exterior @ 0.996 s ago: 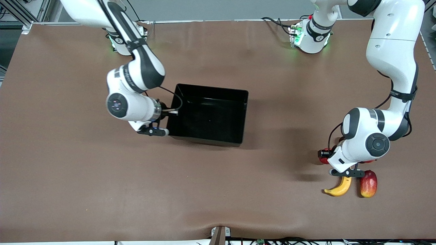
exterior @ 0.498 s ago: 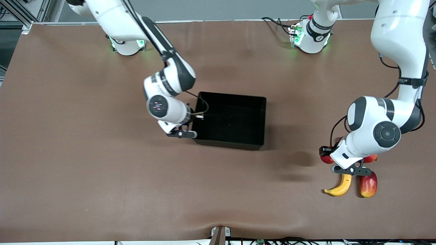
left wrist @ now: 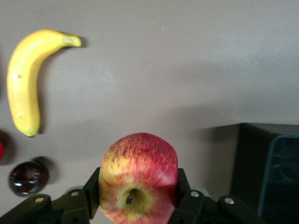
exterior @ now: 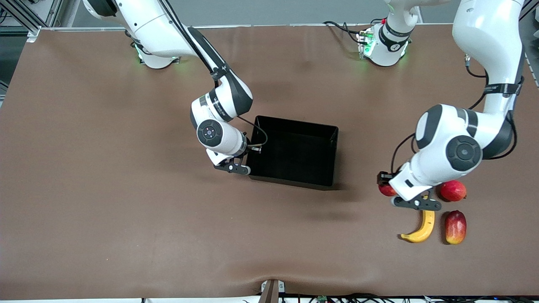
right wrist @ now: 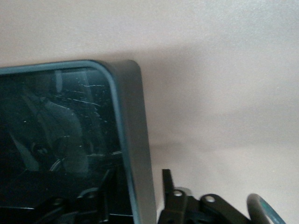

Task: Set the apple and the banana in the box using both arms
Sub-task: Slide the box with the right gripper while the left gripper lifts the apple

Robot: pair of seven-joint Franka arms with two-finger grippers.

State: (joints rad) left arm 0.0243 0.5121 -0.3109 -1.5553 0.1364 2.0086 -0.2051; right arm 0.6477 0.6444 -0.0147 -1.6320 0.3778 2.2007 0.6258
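The red, yellow-streaked apple [left wrist: 138, 177] sits between the fingers of my left gripper [left wrist: 138, 196], which is shut on it. In the front view this gripper [exterior: 386, 187] holds the apple [exterior: 386, 190] over the table between the box and the banana. The yellow banana [exterior: 421, 225] lies on the table nearer the camera; it also shows in the left wrist view [left wrist: 25, 79]. My right gripper [exterior: 249, 156] stands open astride the black box's wall [right wrist: 135, 140], with its outer finger [right wrist: 167, 184] apart from that wall. The box [exterior: 294, 124] holds nothing.
A pinkish-red round fruit [exterior: 452, 190] lies beside the left hand. A red-and-yellow mango [exterior: 455, 227] lies next to the banana. Bare brown table top lies between the box and the fruits. Cables run along the table's near edge.
The right gripper dragged the box toward the left arm's end, then spread its fingers off the wall. The left gripper carried the apple toward the box, uncovering the pinkish fruit.
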